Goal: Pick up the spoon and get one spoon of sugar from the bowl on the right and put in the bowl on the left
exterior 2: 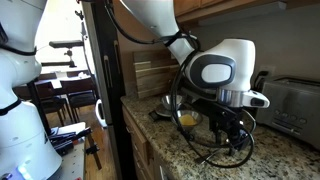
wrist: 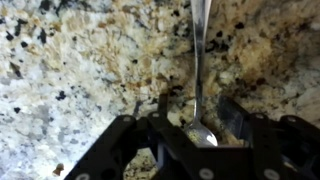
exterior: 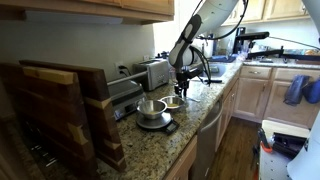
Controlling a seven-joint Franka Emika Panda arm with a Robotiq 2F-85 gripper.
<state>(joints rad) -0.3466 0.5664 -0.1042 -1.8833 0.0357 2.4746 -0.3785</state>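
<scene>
My white jointed arm (exterior: pixel 196 32) slopes down from above and bends at the rounded white-and-grey wrist (exterior 2: pixel 215 70). Below it, my black two-fingered gripper (wrist: pixel 196 108) points straight down, its dark fingers (wrist: pixel 163 108) parted with a clear gap between them.

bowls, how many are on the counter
2. A metal bowl sits on a small scale; a smaller bowl lies just beside it. Others may be hidden behind the robot.

2 bowls (exterior: pixel 150 107), 1 spoon (wrist: pixel 199 60), 1 toaster (exterior: pixel 153 72), 1 arm (exterior: pixel 190 35) w/ claw (wrist: pixel 195 112)
</scene>
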